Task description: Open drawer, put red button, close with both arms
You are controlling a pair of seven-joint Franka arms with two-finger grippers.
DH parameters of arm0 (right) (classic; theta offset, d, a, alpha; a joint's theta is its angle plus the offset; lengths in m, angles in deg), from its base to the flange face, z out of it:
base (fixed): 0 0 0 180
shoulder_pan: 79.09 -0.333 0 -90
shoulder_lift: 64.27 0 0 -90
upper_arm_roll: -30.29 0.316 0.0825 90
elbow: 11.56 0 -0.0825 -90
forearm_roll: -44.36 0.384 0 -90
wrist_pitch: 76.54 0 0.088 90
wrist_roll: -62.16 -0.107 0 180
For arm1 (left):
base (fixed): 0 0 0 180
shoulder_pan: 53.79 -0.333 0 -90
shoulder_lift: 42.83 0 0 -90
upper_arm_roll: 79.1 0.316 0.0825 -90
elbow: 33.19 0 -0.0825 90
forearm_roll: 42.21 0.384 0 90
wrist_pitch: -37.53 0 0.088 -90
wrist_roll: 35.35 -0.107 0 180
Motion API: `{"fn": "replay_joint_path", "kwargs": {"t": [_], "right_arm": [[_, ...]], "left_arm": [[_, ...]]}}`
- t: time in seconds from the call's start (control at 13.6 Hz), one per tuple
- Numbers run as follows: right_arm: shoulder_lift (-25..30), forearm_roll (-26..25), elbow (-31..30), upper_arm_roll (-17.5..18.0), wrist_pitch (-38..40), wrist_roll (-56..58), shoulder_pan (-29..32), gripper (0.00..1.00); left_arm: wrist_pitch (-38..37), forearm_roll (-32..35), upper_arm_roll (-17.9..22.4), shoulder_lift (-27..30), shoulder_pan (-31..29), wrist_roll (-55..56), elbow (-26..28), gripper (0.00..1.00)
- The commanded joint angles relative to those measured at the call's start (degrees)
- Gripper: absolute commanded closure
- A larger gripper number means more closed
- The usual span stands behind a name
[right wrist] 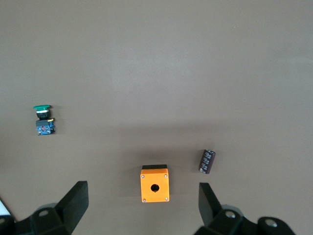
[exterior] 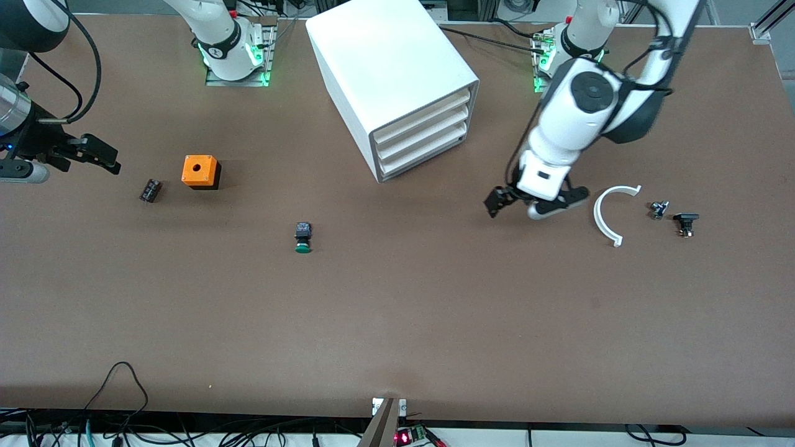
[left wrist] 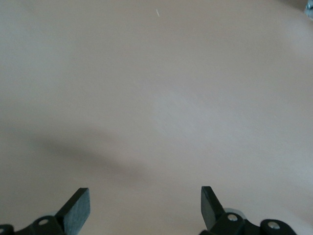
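Observation:
The white cabinet (exterior: 391,68) stands at the back middle of the table with all three drawers shut; the middle drawer (exterior: 423,133) is flush with the others. No red button shows in any view. My left gripper (exterior: 534,203) is open and empty, high over bare table between the cabinet and a white arc. Its wrist view shows its open gripper (left wrist: 145,205) over bare table and the edge of a small part in the top right corner. My right gripper (exterior: 99,155) is open and empty at the right arm's end of the table; in its wrist view the gripper (right wrist: 144,208) hangs by an orange box (right wrist: 154,185).
A green-capped button (exterior: 303,239) lies nearer the front camera than the cabinet. The orange box (exterior: 200,171) and a dark capacitor (exterior: 150,190) lie near my right gripper. The white arc (exterior: 604,218) and two small dark parts (exterior: 658,209) (exterior: 685,223) lie toward the left arm's end.

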Motion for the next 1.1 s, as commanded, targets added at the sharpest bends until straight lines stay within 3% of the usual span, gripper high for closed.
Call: {"fn": "replay_joint_path", "kwargs": {"t": [0.0, 0.22, 0.51, 0.74, 1.03], "right_arm": [[0.0, 0.9, 1.0, 0.0, 1.2, 1.0, 0.0, 0.00], [-0.3, 1.0, 1.0, -0.1, 1.2, 1.0, 0.1, 0.00], [-0.3, 1.0, 1.0, -0.1, 1.3, 0.9, 0.1, 0.00], [-0.3, 1.0, 1.0, -0.2, 1.3, 1.0, 0.1, 0.00], [-0.4, 1.0, 1.0, -0.3, 1.3, 0.9, 0.1, 0.00]], "left_arm": [[-12.7, -0.8, 5.1, 3.4, -0.2, -14.0, -6.2, 0.00], [-23.9, -0.9, 9.8, 6.3, -0.2, -24.3, -11.7, 0.00], [-37.3, -0.2, 13.0, 6.7, -0.2, -32.5, -20.9, 0.00], [-37.9, -0.1, 17.0, 8.2, -0.6, -42.1, -21.2, 0.00], [-40.9, 0.0, 17.3, 9.9, -1.7, -44.4, -21.4, 0.00]]}}
